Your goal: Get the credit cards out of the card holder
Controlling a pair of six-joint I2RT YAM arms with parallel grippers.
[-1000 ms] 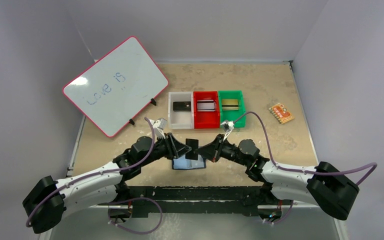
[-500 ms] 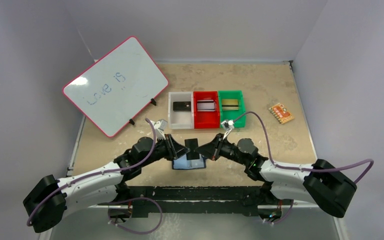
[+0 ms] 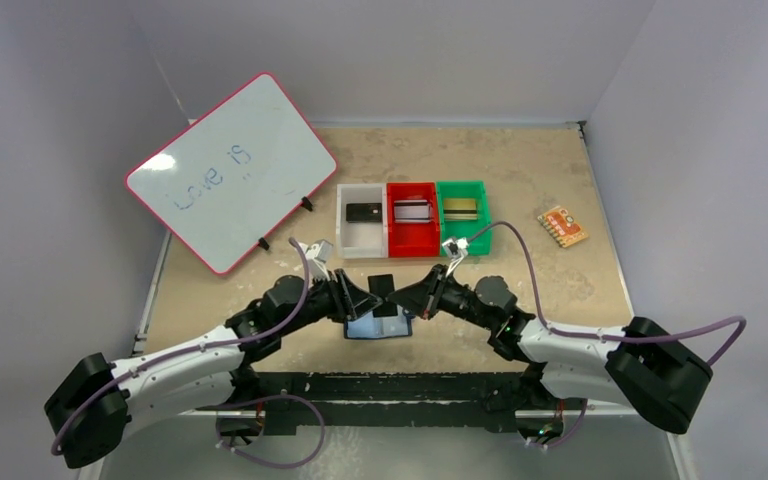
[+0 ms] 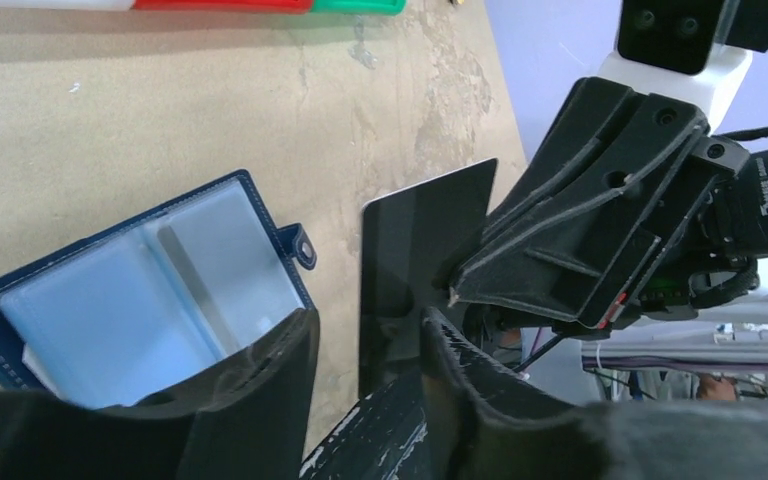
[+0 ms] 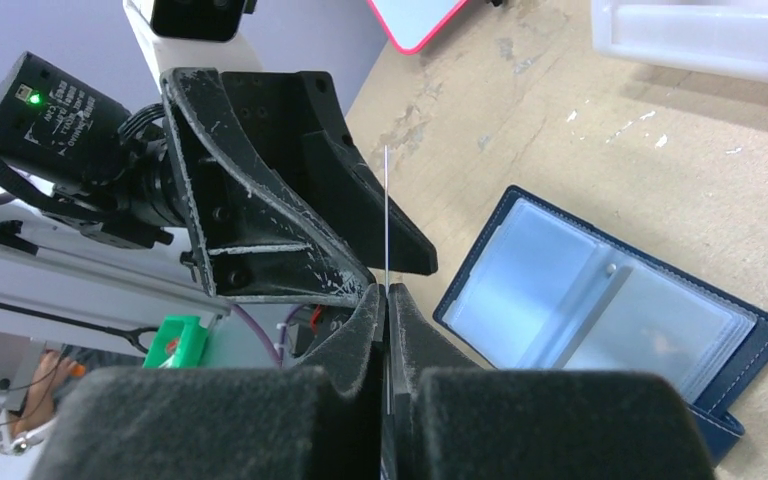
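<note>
Right wrist view, nearest first: the right gripper (image 5: 387, 292) is pressed together on a thin black card (image 4: 415, 250), which shows here only as a fine upright line rising from between the pads. From the left wrist the same card shows its broad dark face, standing on edge and lifted clear of the table. The left gripper (image 4: 370, 318) has its fingers spread, the card's lower part sitting in the gap; a strip of table shows between one finger and the card's edge, and whether the other finger touches it I cannot tell. Directly beneath both grippers lies the card holder (image 5: 600, 290), flat and folded open on the tabletop (image 3: 540, 300), pale sleeves upward, snap tab on its edge, long axis running across the table from left to right. Whether any card is left in those sleeves I cannot tell. So the held card lies above the holder, not in it, and the right arm alone has a firm hold, which makes it the likelier one to carry. Beyond the grippers, straight ahead, stand a white bin (image 3: 362, 242), a red bin (image 3: 412, 240) and a green bin (image 3: 462, 236) touching in a row, each with a card in it. Farther left leans a whiteboard (image 3: 230, 170); far right lies a small orange piece (image 3: 562, 226)
</note>
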